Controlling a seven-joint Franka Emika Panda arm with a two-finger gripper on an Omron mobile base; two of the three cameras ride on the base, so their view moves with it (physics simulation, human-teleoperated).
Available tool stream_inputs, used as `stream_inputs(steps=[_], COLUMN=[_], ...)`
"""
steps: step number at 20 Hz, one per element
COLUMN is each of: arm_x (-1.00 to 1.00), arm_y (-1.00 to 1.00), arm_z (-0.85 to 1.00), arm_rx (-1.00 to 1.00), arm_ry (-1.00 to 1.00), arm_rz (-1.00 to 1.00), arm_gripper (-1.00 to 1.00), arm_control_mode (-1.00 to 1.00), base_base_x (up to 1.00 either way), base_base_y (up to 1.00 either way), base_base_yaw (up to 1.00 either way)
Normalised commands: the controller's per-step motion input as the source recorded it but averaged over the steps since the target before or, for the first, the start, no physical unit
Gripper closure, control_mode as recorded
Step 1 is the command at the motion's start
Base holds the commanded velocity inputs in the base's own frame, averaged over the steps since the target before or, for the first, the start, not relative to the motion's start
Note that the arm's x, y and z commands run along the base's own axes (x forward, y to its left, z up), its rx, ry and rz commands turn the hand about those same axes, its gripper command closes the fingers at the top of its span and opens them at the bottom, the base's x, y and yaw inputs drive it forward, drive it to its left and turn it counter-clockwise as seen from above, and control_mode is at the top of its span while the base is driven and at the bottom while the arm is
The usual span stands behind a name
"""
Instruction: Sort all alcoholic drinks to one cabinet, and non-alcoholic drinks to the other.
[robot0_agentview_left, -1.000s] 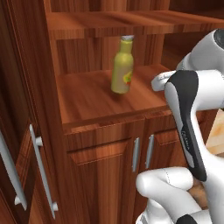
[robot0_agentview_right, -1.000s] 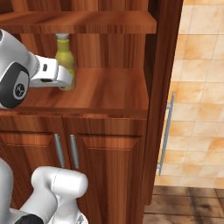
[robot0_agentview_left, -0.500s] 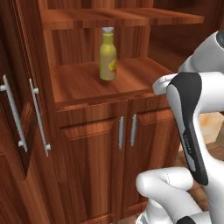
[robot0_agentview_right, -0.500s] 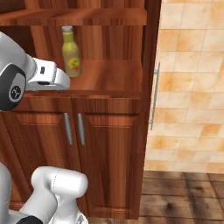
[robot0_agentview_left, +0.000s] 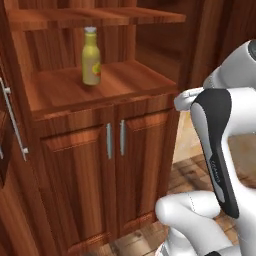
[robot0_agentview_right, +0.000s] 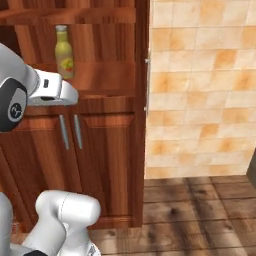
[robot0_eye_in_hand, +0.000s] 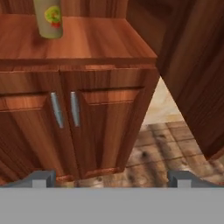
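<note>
The mustard-yellow bottle (robot0_agentview_left: 91, 56) with the grey cap and red label stands upright on the open shelf (robot0_agentview_left: 100, 85) of the reddish-brown wooden cabinet (robot0_agentview_left: 90, 165), toward the left part of the shelf, and nothing touches it. It is one of the non-alcoholic drinks, so I judge that this one is already sorted into its cabinet. Below the shelf, the two panelled doors with silver bar handles (robot0_eye_in_hand: 63, 109) are closed.

The gripper (robot0_eye_in_hand: 109, 177) is spread wide and holds nothing; its two tips rise at the bottom of the hand view, aimed at the lower doors, well apart from the bottle. The arm (robot0_agentview_right: 30, 92) is still reaching forward from the base.

The maroon bottle and the two small glass bottles are not on this shelf, so I cannot tell if they are sorted. To the right of the cabinet are a tiled wall (robot0_agentview_right: 200, 85) and a wooden floor (robot0_agentview_right: 200, 215). I think the robot must now go for another drink.
</note>
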Motion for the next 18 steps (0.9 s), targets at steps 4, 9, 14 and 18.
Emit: stream_inputs(steps=[4,9,14,18], arm_x=[0.0,0.0,0.0,0.0], arm_y=[0.0,0.0,0.0,0.0], arm_z=[0.0,0.0,0.0,0.0], arm_rx=[0.0,0.0,0.0,0.0], arm_ry=[0.0,0.0,0.0,0.0], arm_rz=[0.0,0.0,0.0,0.0], arm_gripper=[-1.0,-1.0,-1.0,-1.0], arm_control_mode=[1.0,1.0,1.0,1.0], base_base_x=[-0.07,-0.18,-0.28,-0.33], base_base_y=[-0.21,-0.47,-0.54,-0.67], base_base_yaw=[-0.66,-0.64,-0.64,-0.58])
